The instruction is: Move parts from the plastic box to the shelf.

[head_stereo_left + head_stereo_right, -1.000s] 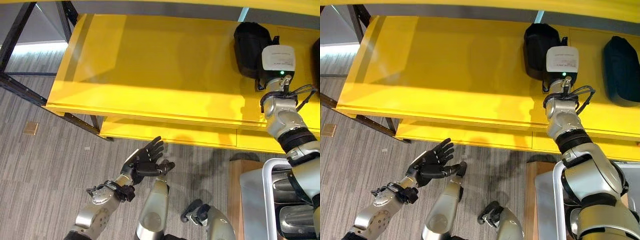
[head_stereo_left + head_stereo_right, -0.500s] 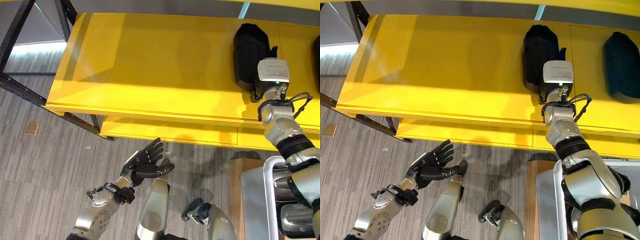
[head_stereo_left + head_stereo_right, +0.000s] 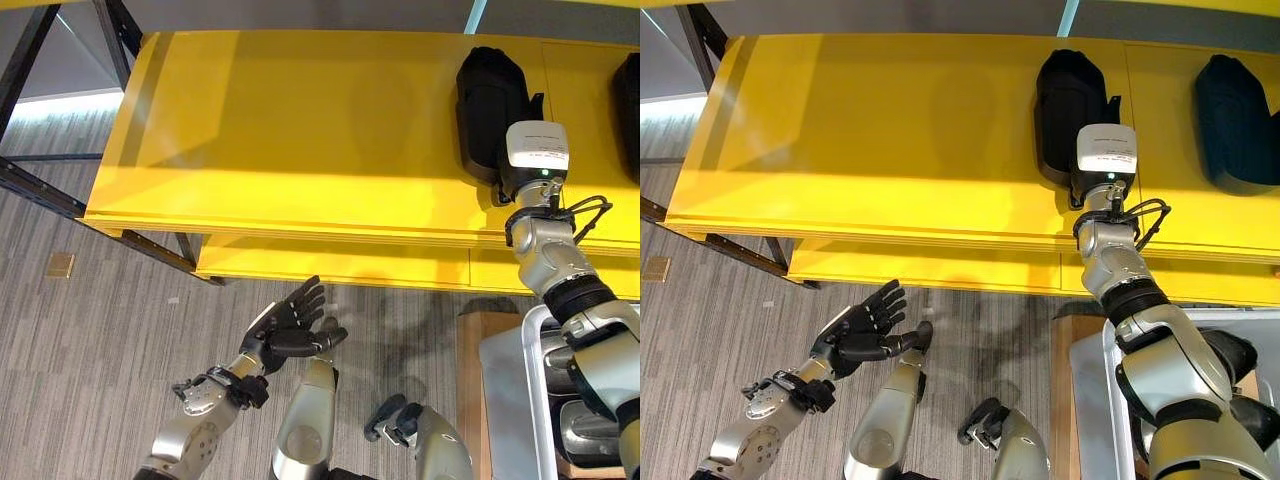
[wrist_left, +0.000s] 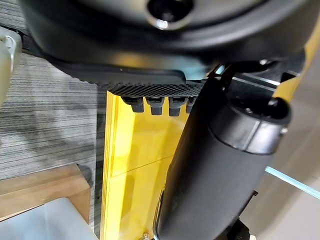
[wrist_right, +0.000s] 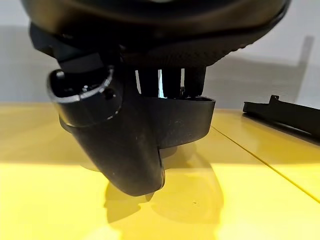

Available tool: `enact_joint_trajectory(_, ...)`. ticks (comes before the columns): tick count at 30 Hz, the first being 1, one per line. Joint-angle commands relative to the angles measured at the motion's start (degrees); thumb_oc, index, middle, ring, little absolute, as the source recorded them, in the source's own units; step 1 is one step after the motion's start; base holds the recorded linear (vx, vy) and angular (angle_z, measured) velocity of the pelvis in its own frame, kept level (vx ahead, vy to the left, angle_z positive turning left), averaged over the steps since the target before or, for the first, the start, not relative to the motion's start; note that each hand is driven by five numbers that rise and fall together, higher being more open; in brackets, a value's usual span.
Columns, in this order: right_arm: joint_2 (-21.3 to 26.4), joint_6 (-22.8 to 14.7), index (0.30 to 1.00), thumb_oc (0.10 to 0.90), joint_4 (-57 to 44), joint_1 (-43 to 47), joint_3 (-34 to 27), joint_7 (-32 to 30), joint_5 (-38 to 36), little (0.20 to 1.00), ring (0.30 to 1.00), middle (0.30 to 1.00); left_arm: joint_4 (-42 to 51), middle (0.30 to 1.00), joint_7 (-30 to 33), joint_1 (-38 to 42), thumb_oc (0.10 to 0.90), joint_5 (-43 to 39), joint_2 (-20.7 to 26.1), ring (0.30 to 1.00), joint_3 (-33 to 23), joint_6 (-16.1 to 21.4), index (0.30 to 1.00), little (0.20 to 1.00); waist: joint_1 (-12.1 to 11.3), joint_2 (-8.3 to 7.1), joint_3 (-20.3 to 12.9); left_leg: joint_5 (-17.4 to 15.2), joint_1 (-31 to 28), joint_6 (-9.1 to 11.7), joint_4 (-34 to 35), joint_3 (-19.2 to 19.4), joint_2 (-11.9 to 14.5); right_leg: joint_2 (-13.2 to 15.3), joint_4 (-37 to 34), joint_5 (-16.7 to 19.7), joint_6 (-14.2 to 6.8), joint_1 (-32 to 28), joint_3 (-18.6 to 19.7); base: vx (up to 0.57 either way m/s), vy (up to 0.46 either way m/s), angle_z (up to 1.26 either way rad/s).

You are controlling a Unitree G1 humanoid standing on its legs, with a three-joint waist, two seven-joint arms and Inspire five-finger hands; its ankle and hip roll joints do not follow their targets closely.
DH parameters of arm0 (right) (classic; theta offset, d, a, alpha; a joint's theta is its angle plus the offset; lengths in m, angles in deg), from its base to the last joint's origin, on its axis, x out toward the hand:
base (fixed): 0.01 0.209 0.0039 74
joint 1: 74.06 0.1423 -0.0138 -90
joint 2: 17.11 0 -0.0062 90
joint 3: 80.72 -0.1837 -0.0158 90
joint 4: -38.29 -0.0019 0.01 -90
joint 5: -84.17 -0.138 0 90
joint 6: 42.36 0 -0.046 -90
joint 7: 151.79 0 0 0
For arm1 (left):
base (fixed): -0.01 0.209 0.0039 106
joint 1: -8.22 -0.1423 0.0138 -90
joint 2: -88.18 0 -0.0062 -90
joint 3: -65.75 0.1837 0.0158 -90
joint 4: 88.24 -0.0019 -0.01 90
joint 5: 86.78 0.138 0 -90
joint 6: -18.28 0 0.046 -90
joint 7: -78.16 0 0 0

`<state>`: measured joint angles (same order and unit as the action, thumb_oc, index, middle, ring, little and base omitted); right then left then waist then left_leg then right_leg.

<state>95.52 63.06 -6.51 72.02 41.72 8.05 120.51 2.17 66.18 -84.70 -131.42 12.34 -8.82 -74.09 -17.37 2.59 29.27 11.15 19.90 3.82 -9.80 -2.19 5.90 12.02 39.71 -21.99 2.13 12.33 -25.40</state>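
- Lying on the yellow shelf [image 3: 890,130], a black moulded part [image 3: 1068,112] sits in the right hand [image 5: 125,145], fingers closed on it.
- Left hand [image 3: 290,325] spread over carpet [image 3: 90,350].
- Wide bare shelf stretches leftward.

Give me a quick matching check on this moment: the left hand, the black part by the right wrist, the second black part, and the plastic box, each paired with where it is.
1. left hand
2. black part
3. second black part
4. plastic box

a. on the shelf, far right
b. low, over the grey floor
c. on the shelf, just beyond the right wrist
d. lower right, below the shelf

Pairs: 1-b, 2-c, 3-a, 4-d
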Motion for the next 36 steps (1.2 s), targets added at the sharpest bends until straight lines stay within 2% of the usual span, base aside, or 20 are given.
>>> enact_joint_trajectory(1, 4.0, 1.2, 0.3, 0.4, 0.0, 1.9, -2.3, -4.6, 4.1, 0.3, 0.3, 0.3, 5.1, 1.0, -3.2, -0.8, 0.9, -0.6, -2.4, 1.0, -0.9, 5.4, 1.0, 1.0, 0.3, 1.03, -0.9, -5.9, -3.8, -0.3, 0.3, 1.1, 1.8, -2.8, 1.7, 1.4, -0.3, -0.6, 3.4, 0.0, 0.0, 0.0)
enact_joint_trajectory(3, 4.3, 0.9, 0.3, 0.4, 0.6, 2.6, -2.5, -5.3, 4.1, 0.3, 0.3, 0.3, 5.0, 1.0, -3.3, -0.7, 0.9, -0.6, -2.2, 1.0, -0.7, 5.5, 1.0, 1.0, 0.3, 1.2, -0.9, -5.9, -3.8, -0.3, 0.4, 1.1, 1.7, -2.9, 1.6, 1.5, -0.3, -0.6, 3.4, -0.02, 0.012, -0.02)
enact_joint_trajectory(4, 4.7, 0.4, 0.813, 0.767, 1.1, 3.3, -2.6, -5.7, 4.4, 0.813, 0.813, 0.813, 5.1, 1.0, -3.2, -0.6, 0.9, -0.7, -2.2, 1.0, -0.7, 5.5, 1.0, 1.0, 0.3, 1.29, -1.0, -5.9, -3.9, -0.3, 0.5, 1.1, 1.6, -2.9, 1.3, 1.6, -0.4, -0.7, 3.3, -0.04, 0.022, -0.04)
enact_joint_trajectory(5, 4.8, 0.3, 1.0, 0.9, 1.4, 3.6, -2.5, -6.1, 3.9, 1.0, 1.0, 1.0, 4.9, 1.0, -3.3, -0.6, 0.9, -0.8, -2.2, 1.0, -0.6, 5.8, 1.0, 1.0, 0.2, 1.34, -1.0, -5.9, -4.0, -0.3, 0.5, 1.1, 1.5, -2.9, 1.2, 1.6, -0.4, -0.8, 3.3, -0.03, 0.019, -0.03)
enact_joint_trajectory(6, 4.8, 0.3, 1.0, 0.9, 1.5, 3.7, -2.5, -6.2, 3.5, 1.0, 1.0, 1.0, 4.8, 1.0, -3.3, -0.5, 0.9, -0.9, -2.2, 1.0, -0.5, 5.8, 1.0, 1.0, 0.2, 1.35, -1.0, -5.9, -4.0, -0.3, 0.6, 1.1, 1.5, -2.9, 1.2, 1.6, -0.4, -0.8, 3.3, -0.04, 0.028, -0.02)
enact_joint_trajectory(7, 5.4, -1.3, 1.0, 0.9, 1.6, 4.1, -2.4, -5.2, 4.5, 1.0, 1.0, 1.0, 4.7, 1.0, -5.9, -0.4, 0.9, -3.0, -2.3, 1.0, -0.6, 6.4, 1.0, 1.0, 0.3, 1.35, -1.1, -5.9, -4.1, -0.3, 0.7, 1.2, 1.4, -2.9, 1.0, 1.8, -0.5, -0.9, 3.3, -0.03, 0.023, -0.01)
enact_joint_trajectory(11, 6.2, -1.6, 1.0, 0.9, 1.1, 4.6, -1.2, -5.0, 6.5, 1.0, 1.0, 1.0, 5.5, 1.0, -8.7, -0.2, 0.9, -3.8, -2.4, 1.0, -0.5, 7.1, 1.0, 1.0, 0.2, 1.33, -1.2, -5.7, -4.2, -0.2, 1.2, 1.3, 1.5, -3.1, 0.3, 2.0, -0.5, -1.1, 3.2, -0.01, 0.003, 0.0)
enact_joint_trajectory(21, 8.7, -1.8, 1.0, 0.9, 1.8, 7.2, -0.9, -7.3, 5.0, 1.0, 1.0, 1.0, 7.0, 1.0, -8.4, -0.5, 0.9, -2.7, -1.4, 1.0, -0.2, 6.1, 1.0, 1.0, -0.1, 0.78, -1.9, -5.7, -4.5, -0.2, 1.5, 1.2, 1.3, -3.5, -0.9, 2.3, -0.5, -1.9, 2.9, 0.0, 0.0, 0.0)
enact_joint_trajectory(25, 8.2, -4.0, 1.0, 0.9, 1.7, 6.8, -1.9, -7.4, 4.2, 1.0, 1.0, 1.0, 7.8, 1.0, -7.0, -0.4, 0.9, -2.8, -1.5, 1.0, 0.2, 5.1, 1.0, 1.0, -0.2, 0.68, -2.4, -5.8, -4.7, -0.2, 1.5, 1.0, 1.2, -3.6, -1.1, 2.3, -0.4, -2.3, 2.8, 0.0, 0.0, 0.0)
enact_joint_trajectory(36, 5.9, -3.9, 1.0, 0.9, 0.3, 4.7, -2.8, -6.8, 2.4, 1.0, 1.0, 1.0, 9.4, 1.0, -5.9, 0.2, 0.9, -3.0, -1.9, 1.0, -0.1, 3.7, 1.0, 1.0, 0.0, 0.78, -2.3, -5.8, -5.1, -0.2, 1.6, 0.9, 1.2, -3.4, -1.0, 2.2, -0.6, -2.6, 2.8, 0.0, 0.0, 0.0)
